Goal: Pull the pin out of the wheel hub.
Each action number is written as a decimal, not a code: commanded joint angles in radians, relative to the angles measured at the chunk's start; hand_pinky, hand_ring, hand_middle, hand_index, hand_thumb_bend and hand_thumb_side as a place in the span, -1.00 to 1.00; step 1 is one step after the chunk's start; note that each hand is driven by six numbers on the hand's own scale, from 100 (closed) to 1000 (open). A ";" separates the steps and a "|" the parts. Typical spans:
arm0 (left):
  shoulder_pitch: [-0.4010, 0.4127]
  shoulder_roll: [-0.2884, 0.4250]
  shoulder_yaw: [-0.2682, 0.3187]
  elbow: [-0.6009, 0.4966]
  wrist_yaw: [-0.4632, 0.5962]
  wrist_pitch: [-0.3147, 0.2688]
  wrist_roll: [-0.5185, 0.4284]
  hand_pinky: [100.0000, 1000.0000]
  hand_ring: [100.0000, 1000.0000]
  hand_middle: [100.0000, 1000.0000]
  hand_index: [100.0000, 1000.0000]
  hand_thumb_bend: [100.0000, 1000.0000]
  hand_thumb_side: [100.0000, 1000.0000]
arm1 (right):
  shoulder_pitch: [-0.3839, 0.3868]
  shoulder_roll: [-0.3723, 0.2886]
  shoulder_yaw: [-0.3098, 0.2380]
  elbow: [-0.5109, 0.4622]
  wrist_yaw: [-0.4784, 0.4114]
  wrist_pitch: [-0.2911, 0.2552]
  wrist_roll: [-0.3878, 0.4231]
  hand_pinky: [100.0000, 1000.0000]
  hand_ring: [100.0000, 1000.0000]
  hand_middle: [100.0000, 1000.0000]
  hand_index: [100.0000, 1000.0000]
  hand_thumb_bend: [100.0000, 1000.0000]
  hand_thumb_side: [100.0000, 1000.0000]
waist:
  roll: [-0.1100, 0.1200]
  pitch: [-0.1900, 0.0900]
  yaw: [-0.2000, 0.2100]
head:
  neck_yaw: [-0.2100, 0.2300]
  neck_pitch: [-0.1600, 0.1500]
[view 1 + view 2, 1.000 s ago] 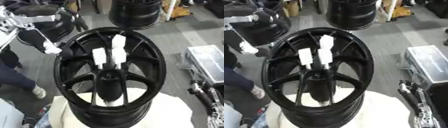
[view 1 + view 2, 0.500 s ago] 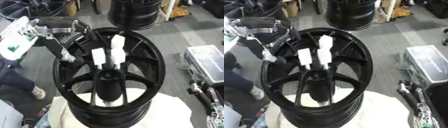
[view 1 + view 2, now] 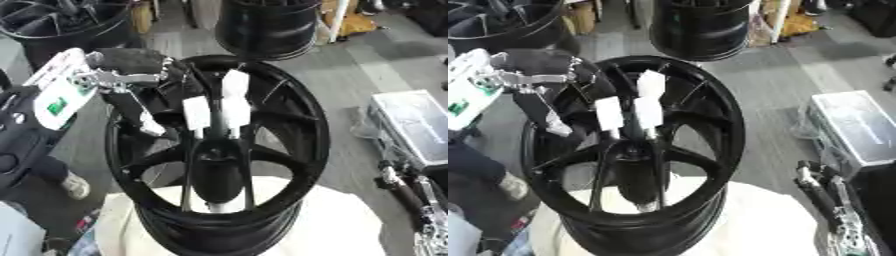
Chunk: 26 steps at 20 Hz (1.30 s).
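A black wheel hub (image 3: 297,145) lies flat on a white cushion (image 3: 350,220). At its centre stand thin rods topped with white blocks, the pins (image 3: 197,112), one taller block (image 3: 234,82) behind the others. My left hand (image 3: 131,80) comes in from the left and hangs over the hub's left rim. Its fingers (image 3: 553,120) reach nearly level over the spokes, just left of the pins and apart from them; it holds nothing. My right hand (image 3: 824,195) rests at the lower right corner, fingers nearly level and relaxed.
Other black wheels stand on the floor behind, one at the back centre (image 3: 267,25) and one at the back left (image 3: 52,20). A silver case (image 3: 411,125) lies to the right. A person's shoe (image 3: 74,187) shows at the lower left.
My left hand has moved from the far left edge rightwards, over the hub's left rim and closer to the pins. The pins and right hand have not moved.
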<state>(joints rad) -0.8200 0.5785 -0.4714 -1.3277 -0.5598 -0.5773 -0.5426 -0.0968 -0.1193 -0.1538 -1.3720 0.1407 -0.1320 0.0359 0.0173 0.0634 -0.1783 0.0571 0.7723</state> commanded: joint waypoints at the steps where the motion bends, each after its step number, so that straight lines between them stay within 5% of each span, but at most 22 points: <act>1: -0.027 -0.003 0.006 0.008 -0.022 -0.109 -0.096 0.45 0.22 0.32 0.71 -0.06 0.26 | -0.010 -0.015 0.000 -0.015 0.001 -0.001 0.003 0.16 0.05 0.24 0.30 -1.00 -0.04 | -0.003 -0.014 -0.002 | 0.003 -0.002; 12: -0.044 -0.046 0.019 0.072 -0.071 -0.096 -0.068 0.36 0.07 0.13 0.62 -0.16 0.27 | -0.011 -0.012 0.002 -0.015 0.002 -0.001 0.005 0.16 0.05 0.24 0.30 -1.00 -0.04 | -0.004 -0.013 -0.007 | 0.007 -0.002; 21: -0.053 -0.066 0.022 0.086 -0.055 -0.066 -0.049 0.29 -0.05 -0.01 0.44 -0.52 0.18 | -0.011 -0.010 0.003 -0.015 0.003 -0.001 0.007 0.16 0.05 0.24 0.30 -1.00 -0.04 | -0.004 -0.014 -0.010 | 0.009 -0.002; 26: -0.052 -0.068 0.021 0.082 -0.029 -0.046 -0.041 0.23 -0.20 -0.20 0.20 -0.84 -0.31 | -0.012 -0.009 0.003 -0.014 0.004 0.000 0.008 0.16 0.05 0.24 0.30 -1.00 -0.04 | -0.004 -0.013 -0.010 | 0.009 -0.002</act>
<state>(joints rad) -0.8460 0.5005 -0.4641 -1.2334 -0.5978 -0.5818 -0.5380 -0.0971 -0.1186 -0.1531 -1.3720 0.1407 -0.1304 0.0417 0.0160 0.0634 -0.1866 0.0641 0.7723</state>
